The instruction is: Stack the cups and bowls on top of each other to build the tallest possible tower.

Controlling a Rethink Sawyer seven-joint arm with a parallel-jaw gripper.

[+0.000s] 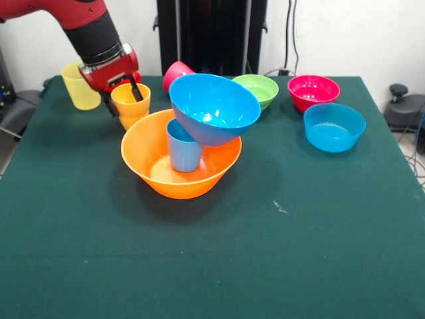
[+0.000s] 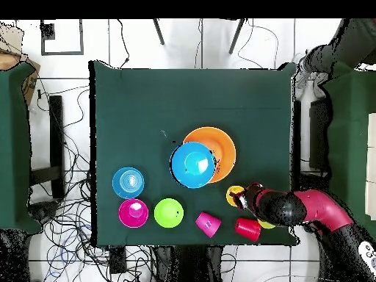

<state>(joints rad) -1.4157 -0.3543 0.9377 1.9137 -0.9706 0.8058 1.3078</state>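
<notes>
The large orange bowl (image 1: 154, 174) (image 2: 222, 144) stands mid-table with the light blue cup (image 1: 184, 151) upright inside it. The large blue bowl (image 1: 214, 107) (image 2: 192, 164) rests tilted on that cup. My gripper (image 1: 123, 98) (image 2: 243, 197) is at the orange cup (image 1: 131, 109) (image 2: 234, 194) just beside the orange bowl, one finger inside it and one outside its wall, still open. The yellow cup (image 1: 80, 86) stands behind it. The pink cup (image 1: 175, 72) (image 2: 208, 224) lies on its side. The red cup (image 2: 247, 229) shows fully only from overhead.
The green bowl (image 1: 259, 88) (image 2: 169, 213), the magenta bowl (image 1: 313, 92) (image 2: 133, 212) and the small blue bowl (image 1: 334, 127) (image 2: 128, 182) sit apart on the green table (image 1: 212, 266). A person's sleeve (image 2: 345, 40) shows at the overhead view's top right edge.
</notes>
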